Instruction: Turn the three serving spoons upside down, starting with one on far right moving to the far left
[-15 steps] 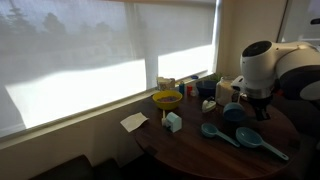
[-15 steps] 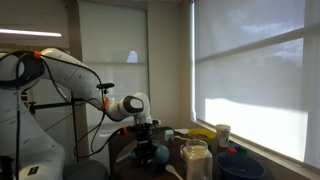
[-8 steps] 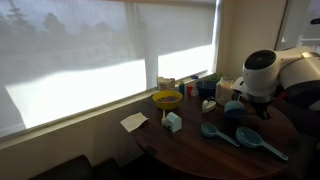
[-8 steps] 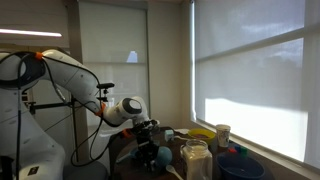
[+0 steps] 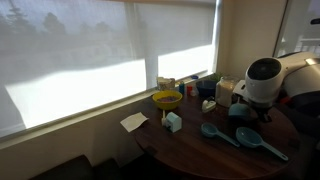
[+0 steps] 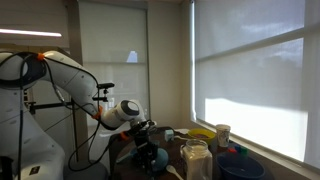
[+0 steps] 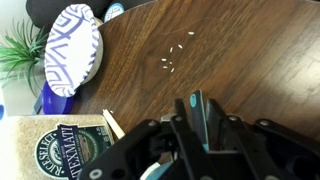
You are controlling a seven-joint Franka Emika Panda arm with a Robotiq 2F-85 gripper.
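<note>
In an exterior view the middle spoon (image 5: 214, 131) and front spoon (image 5: 262, 143) lie on the surface (image 5: 190, 155), seemingly unturned; in an exterior view the gripper (image 6: 146, 152) hangs low; the wrist view shows the third spoon (image 7: 200, 118) between the jaws, clamped or slack I cannot tell, so probably only the first turn is underway.

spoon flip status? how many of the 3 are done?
Done: nothing I can confirm. One spoon and a second spoon lie free on the table, too small to tell which way up. In hand: the third spoon has its handle between the fingers of the tool; grip unclear. Left: finishing this one, probably more.
</note>
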